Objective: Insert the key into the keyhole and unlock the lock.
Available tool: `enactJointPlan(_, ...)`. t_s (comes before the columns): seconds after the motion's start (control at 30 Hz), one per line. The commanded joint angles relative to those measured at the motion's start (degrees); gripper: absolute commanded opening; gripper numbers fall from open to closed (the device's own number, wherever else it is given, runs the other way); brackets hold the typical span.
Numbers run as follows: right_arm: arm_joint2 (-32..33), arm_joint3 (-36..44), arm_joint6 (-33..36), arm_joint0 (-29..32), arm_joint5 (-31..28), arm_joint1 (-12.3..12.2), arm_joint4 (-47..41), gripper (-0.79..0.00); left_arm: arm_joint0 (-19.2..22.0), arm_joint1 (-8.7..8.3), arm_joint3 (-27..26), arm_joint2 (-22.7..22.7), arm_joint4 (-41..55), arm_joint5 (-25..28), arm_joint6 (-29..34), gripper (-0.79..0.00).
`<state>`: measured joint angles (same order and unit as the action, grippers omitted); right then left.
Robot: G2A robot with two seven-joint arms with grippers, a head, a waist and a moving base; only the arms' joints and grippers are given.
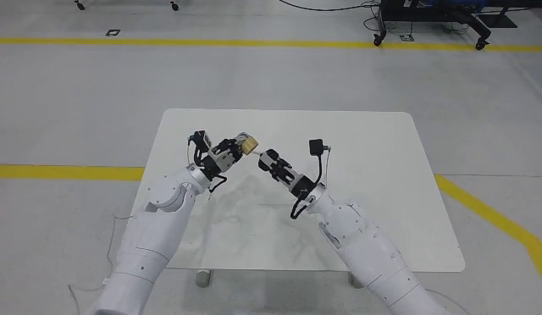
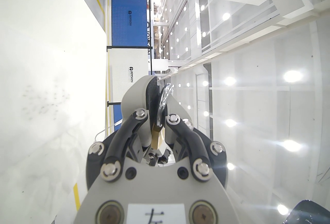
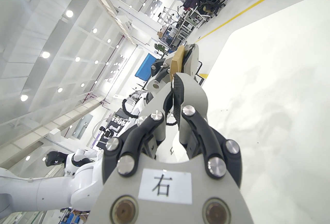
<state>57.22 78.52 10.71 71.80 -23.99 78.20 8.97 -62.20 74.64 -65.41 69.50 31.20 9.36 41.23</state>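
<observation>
My left gripper (image 1: 240, 146) is raised over the white table (image 1: 381, 137) and shut on a brass padlock (image 1: 247, 144). In the left wrist view the lock's brass body (image 2: 155, 136) sits deep between the fingers, its silver shackle (image 2: 165, 97) pointing out past the tips. My right gripper (image 1: 266, 156) faces it from the right, fingertips a short gap from the lock. In the right wrist view the black pads (image 3: 177, 92) are pressed together, and the key between them is almost wholly hidden. The padlock (image 3: 177, 62) sits just beyond those tips.
The tabletop under both arms is bare white, with its far edge (image 1: 288, 110) and right edge (image 1: 436, 188) well away from the grippers. Yellow floor lines run past the table.
</observation>
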Motion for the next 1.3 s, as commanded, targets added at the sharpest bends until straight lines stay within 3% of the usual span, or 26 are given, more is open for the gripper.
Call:
enactJointPlan(0.0, -0.23, -0.24, -0.2, -0.09, -0.13, 0.12, -0.15, -0.785, -0.1, 0.02, -0.22, -0.12, -0.15, 0.24, 0.07, -0.785)
enactJointPlan(0.53, 0.52, -0.37, -11.28, 0.65, -2.63, 0.89, 4.75, -0.785, -1.16, 0.57, -1.4, -0.88, 2.38, 2.02, -1.73, -0.785)
enactJointPlan(0.67, 0.66, -0.36, -17.37, 1.1, -4.03, 1.08, 10.75, -0.785, -0.61, 0.69, -0.53, -1.69, 2.35, -0.68, -0.96, -0.785)
enactJointPlan(0.97, -0.29, -3.88, -23.13, -0.09, -6.61, 1.08, 27.53, -0.785, 0.85, 0.88, 1.32, -2.76, 2.55, -3.79, 1.25, -0.785)
enactJointPlan(1.27, -0.5, -6.26, -26.67, -1.04, -6.76, 1.3, 34.02, -0.785, 1.66, 1.01, 2.59, -3.11, 2.96, -4.6, 2.32, -0.785)
